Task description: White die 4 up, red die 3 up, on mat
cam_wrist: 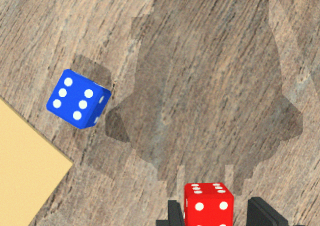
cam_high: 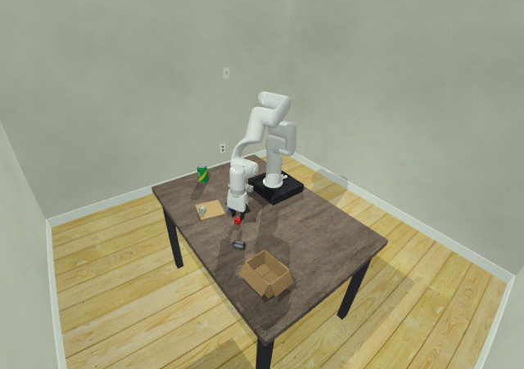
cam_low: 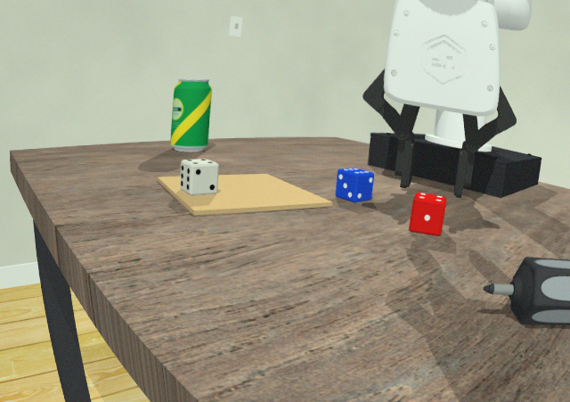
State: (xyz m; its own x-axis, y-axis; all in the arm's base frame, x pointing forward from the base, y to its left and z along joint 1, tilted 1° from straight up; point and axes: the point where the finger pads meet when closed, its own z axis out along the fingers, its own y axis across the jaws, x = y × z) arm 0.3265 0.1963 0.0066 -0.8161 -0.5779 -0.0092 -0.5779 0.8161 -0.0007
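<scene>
The white die (cam_high: 202, 209) (cam_low: 201, 177) sits flat on the tan mat (cam_high: 215, 208) (cam_low: 272, 195) (cam_wrist: 25, 171), near its left edge in the exterior view, with 4 on top. The red die (cam_high: 237, 220) (cam_low: 427, 223) (cam_wrist: 208, 213) sits flat on the table, off the mat, with 4 on top and 1 facing the exterior camera. The blue die (cam_high: 229, 209) (cam_low: 354, 185) (cam_wrist: 72, 98) lies flat beside the mat, 6 on top. My gripper (cam_high: 237, 216) (cam_low: 431, 190) (cam_wrist: 213, 221) is partly open and empty, its fingertips above the table. In the wrist view the red die appears between the fingers.
A dark, pointed tool (cam_high: 239, 245) (cam_low: 538, 291) lies nearer the exterior camera than the red die. An open cardboard box (cam_high: 255, 276) stands at the near end of the table in the top view. A green can (cam_high: 202, 173) (cam_low: 191, 114) stands behind the mat. The black robot base (cam_high: 275, 197) (cam_low: 510, 172) is behind the gripper.
</scene>
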